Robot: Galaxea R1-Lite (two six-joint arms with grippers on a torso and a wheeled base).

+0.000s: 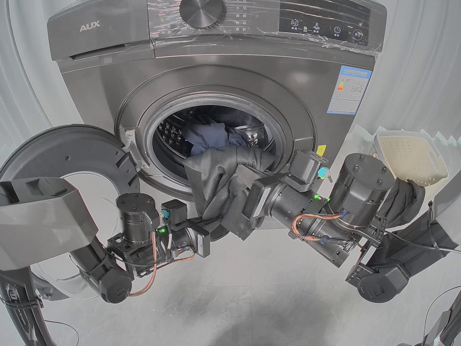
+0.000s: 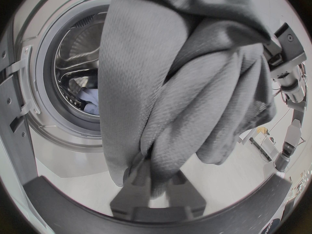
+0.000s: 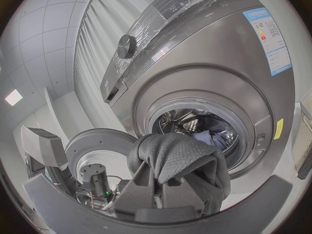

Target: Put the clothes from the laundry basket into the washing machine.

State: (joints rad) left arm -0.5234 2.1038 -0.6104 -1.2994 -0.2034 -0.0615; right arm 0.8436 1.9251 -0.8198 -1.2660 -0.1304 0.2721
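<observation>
A dark grey garment (image 1: 218,174) hangs from my right gripper in front of the washing machine (image 1: 216,73) drum opening. My right gripper (image 1: 237,193) is shut on its upper bunched part right at the opening; in the right wrist view the cloth (image 3: 175,156) is pinched in that gripper (image 3: 157,192). My left gripper (image 1: 213,219) sits lower, shut on the garment's hanging bottom (image 2: 146,82), with fabric wedged between its fingers (image 2: 139,186). A blue garment (image 1: 206,138) lies deep in the drum. The cream laundry basket (image 1: 410,157) stands at the right.
The round door (image 1: 62,154) is swung fully open to the left, close to my left arm. The pale floor (image 1: 249,284) lies in front of the machine. White curtains (image 1: 422,49) hang behind it.
</observation>
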